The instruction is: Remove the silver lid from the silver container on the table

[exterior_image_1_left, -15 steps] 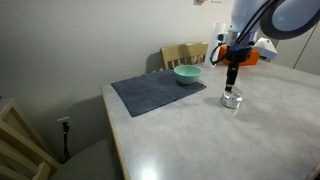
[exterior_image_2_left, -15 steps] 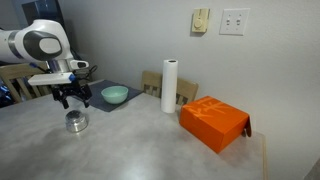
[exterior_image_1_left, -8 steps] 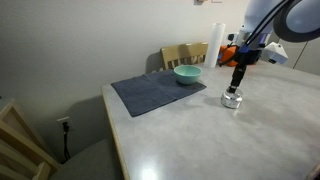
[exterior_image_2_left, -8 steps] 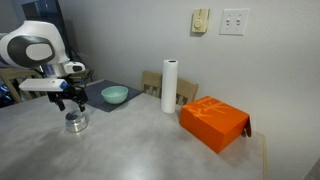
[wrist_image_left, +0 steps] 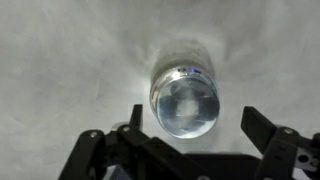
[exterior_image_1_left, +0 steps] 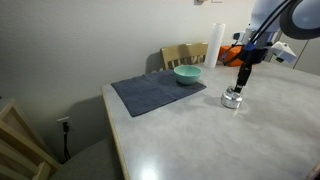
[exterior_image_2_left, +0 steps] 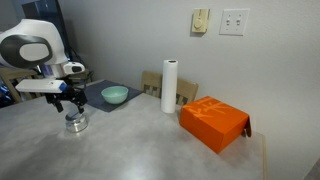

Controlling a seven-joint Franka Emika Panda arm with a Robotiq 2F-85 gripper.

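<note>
The silver container (exterior_image_1_left: 233,101) stands on the table (exterior_image_1_left: 200,140), with the silver lid (exterior_image_1_left: 233,93) sitting on it. Both also show in an exterior view, the container (exterior_image_2_left: 74,127) under the lid (exterior_image_2_left: 74,118). In the wrist view the round shiny lid (wrist_image_left: 185,100) fills the centre, seen from above. My gripper (wrist_image_left: 198,122) is open and empty, hanging a little above the lid with one finger on each side, not touching it. It shows in both exterior views (exterior_image_1_left: 243,80) (exterior_image_2_left: 68,104).
A teal bowl (exterior_image_1_left: 187,74) sits on a dark mat (exterior_image_1_left: 155,92) behind the pot. An orange box (exterior_image_2_left: 214,122) and a paper towel roll (exterior_image_2_left: 170,86) stand further along the table. A wooden chair (exterior_image_1_left: 185,54) stands behind the table.
My arm has shifted slightly and the wrist has turned over the pot. The pot and lid have not moved.
</note>
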